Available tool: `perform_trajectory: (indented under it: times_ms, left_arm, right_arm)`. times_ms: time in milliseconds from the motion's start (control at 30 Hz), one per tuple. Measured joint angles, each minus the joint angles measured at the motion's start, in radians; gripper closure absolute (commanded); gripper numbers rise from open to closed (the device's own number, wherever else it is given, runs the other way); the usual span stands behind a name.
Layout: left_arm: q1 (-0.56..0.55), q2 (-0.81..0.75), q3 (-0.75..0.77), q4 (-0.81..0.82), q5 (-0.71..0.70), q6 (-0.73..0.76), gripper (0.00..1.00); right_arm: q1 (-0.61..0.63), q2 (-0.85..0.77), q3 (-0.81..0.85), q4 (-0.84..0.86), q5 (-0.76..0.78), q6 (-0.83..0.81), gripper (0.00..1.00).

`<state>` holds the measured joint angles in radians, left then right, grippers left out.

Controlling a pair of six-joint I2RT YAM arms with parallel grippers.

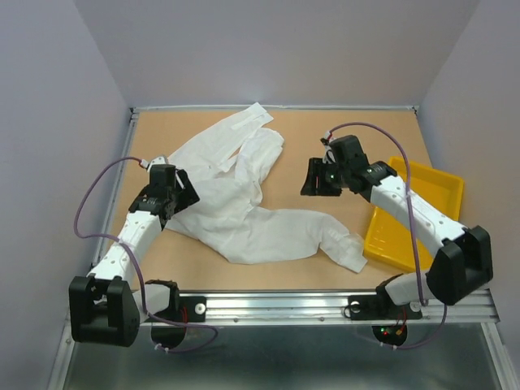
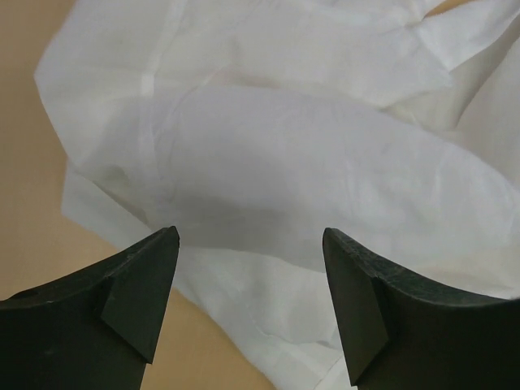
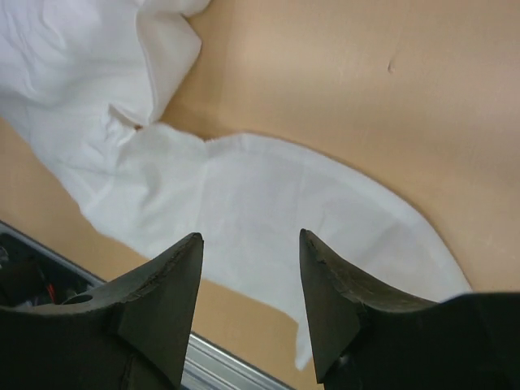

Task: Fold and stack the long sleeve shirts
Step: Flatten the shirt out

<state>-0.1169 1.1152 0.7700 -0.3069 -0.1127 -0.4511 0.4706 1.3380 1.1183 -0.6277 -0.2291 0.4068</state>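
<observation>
One white long sleeve shirt [image 1: 244,195] lies crumpled and spread across the middle of the brown table, one sleeve reaching to the back [image 1: 248,120], another ending near the tray [image 1: 349,250]. My left gripper [image 1: 180,195] hovers at the shirt's left edge, jaws open and empty. In the left wrist view the open gripper [image 2: 250,236] frames wrinkled fabric [image 2: 309,162]. My right gripper [image 1: 318,179] hangs to the right of the shirt, open, holding nothing. In the right wrist view the gripper [image 3: 250,236] looks down on a flat sleeve [image 3: 268,211].
A yellow plastic tray [image 1: 410,215] sits at the table's right side, under my right arm. A metal rail [image 1: 325,302] runs along the near edge. Walls close the table in at the left, back and right.
</observation>
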Motion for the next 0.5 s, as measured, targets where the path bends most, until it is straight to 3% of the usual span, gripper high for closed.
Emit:
perform_trajectory:
  times_ms: [267,500]
  left_arm:
    - [0.000,0.006,-0.084,0.044,0.012,-0.056,0.17]
    - [0.000,0.105,-0.084,0.110,0.029,-0.055,0.17]
  right_arm:
    - [0.000,0.332,0.187,0.283,0.106,0.152,0.39]
    - [0.000,0.626,0.379,0.412,0.240,0.236,0.38]
